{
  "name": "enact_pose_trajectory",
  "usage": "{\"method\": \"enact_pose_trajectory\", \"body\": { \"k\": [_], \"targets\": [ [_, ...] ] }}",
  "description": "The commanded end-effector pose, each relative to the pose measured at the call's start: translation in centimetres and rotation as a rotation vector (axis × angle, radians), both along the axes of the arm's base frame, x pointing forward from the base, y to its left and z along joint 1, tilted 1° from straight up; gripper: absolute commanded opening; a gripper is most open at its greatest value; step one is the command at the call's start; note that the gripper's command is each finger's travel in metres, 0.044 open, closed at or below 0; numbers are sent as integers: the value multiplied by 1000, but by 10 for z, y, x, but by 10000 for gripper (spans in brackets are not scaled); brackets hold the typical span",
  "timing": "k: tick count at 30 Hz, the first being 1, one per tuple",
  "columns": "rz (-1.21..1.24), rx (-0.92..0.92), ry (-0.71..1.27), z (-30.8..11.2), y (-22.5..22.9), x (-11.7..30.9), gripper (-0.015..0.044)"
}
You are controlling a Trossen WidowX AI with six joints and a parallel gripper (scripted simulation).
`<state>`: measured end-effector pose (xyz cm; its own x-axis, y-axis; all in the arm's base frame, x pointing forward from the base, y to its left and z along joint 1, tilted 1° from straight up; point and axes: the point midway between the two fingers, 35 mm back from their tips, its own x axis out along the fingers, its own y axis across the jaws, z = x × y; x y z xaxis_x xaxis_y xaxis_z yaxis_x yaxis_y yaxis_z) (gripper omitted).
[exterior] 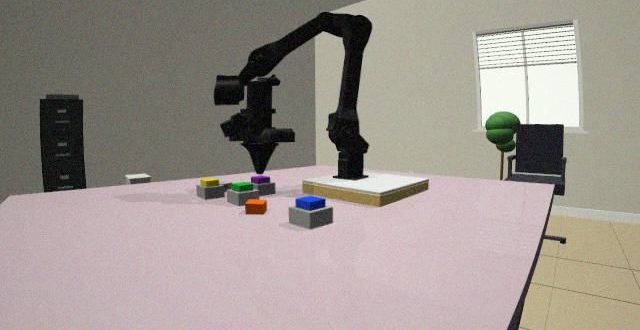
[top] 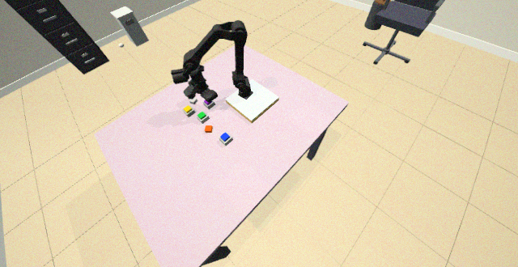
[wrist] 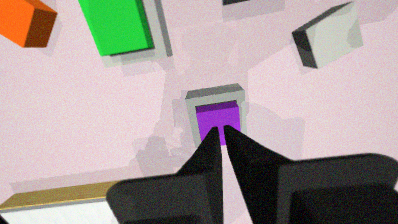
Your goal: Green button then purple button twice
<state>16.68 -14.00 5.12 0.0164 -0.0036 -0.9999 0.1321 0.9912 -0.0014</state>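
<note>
My gripper (exterior: 260, 172) (wrist: 221, 131) is shut and empty, pointing down. Its tips are just above the purple button (top: 207, 102) (exterior: 260, 179) (wrist: 218, 117), over its cap in the wrist view. The cap stands up out of its grey base. The gripper hides part of this button in the top view and in the wrist view. The green button (top: 201, 116) (exterior: 242, 187) (wrist: 117, 25) stands beside it with its cap up; nothing touches it.
A yellow button (top: 188, 108) (exterior: 210, 182) and a whitish block (top: 193, 100) (wrist: 332, 37) are near the purple button. An orange block (top: 208, 129) (exterior: 255, 207) (wrist: 40, 27) and a blue button (top: 225, 137) (exterior: 310, 203) lie beyond the green one. The arm stands on a white-topped board (top: 252, 111) (exterior: 385, 186).
</note>
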Motion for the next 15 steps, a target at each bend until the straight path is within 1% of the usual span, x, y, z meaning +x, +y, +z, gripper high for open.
{"method": "enact_pose_trajectory", "body": {
  "k": [1,15],
  "targets": [
    [5,4,8,-10,0,-1,20],
    [5,4,8,-15,1,-1,20]
  ]
}}
